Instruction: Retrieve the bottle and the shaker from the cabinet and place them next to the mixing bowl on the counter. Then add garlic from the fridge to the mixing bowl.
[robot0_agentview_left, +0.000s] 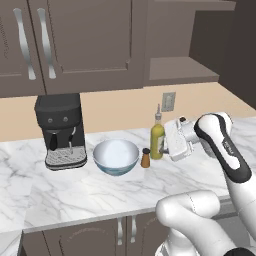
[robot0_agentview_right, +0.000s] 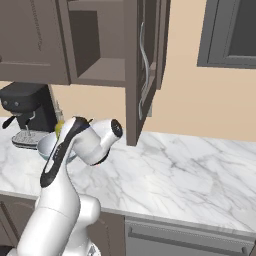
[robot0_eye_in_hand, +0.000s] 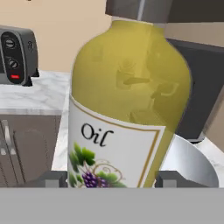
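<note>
Left base view: the bottle (robot0_agentview_left: 157, 139) is upright, the surface (robot0_agentview_left: 75, 195) below it, just right of the shaker (robot0_agentview_left: 145, 158), which stands just beside the mixing bowl (robot0_agentview_left: 116, 156). A black coffee machine (robot0_agentview_left: 60, 131) stands left of the bowl. The end effector (robot0_agentview_left: 167, 144) sits level against the right side of the bottle (contact between fingers and glass cannot be told from this angle). The cabinet (robot0_agentview_left: 181, 67) hangs above and behind, its shelf bare.

Right base view: the arm's white forearm covers most of the bottle; a yellow sliver (robot0_agentview_right: 58, 128) shows at its left edge, next to the bowl rim (robot0_agentview_right: 44, 144). A cupboard door (robot0_agentview_right: 145, 65) stands open above the surface.

Hand view: the bottle fills the middle, its white label reading "Oil" above a grape motif. One dark fingertip (robot0_eye_in_hand: 49, 180) rises at each side of the label, apart, straddling the bottle; whether they clamp it cannot be told. The bowl's pale inside (robot0_eye_in_hand: 192, 164) lies beyond on the right.
</note>
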